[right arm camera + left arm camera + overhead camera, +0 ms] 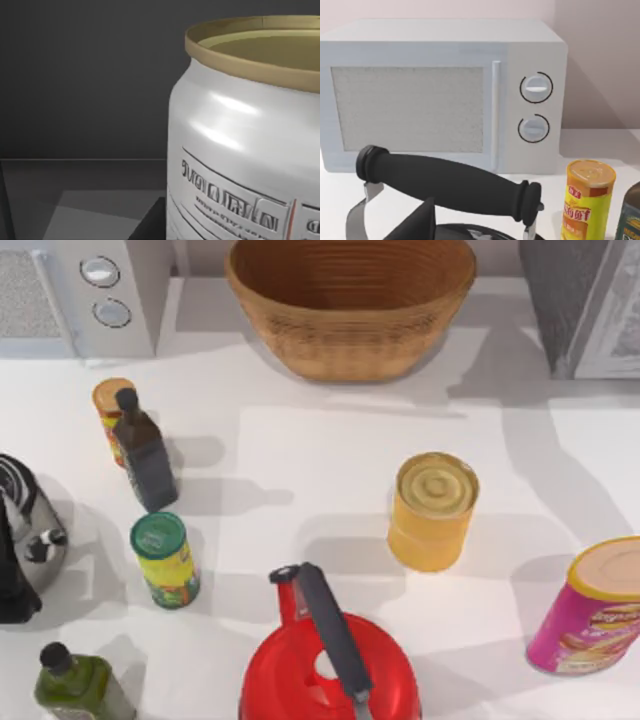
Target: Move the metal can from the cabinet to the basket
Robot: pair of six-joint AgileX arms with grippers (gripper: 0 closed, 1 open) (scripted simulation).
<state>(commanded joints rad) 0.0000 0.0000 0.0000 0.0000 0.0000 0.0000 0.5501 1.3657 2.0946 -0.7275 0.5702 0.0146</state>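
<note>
white tabletop lies below; the metal can [245, 135] is seen close up inside the dark cabinet [580, 300], upright. whether the right gripper is closed cannot be told. the can should be gripped squarely mid-body, kept upright, then drawn out toward the basket [350, 305].

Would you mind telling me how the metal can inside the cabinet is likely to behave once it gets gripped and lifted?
The metal can has a glossy, rounded silver wall with bright highlights, so it may slip under a light pinch. It stands upright on the dark cabinet floor, so a sideways nudge might tip it, and it would probably roll.
</note>
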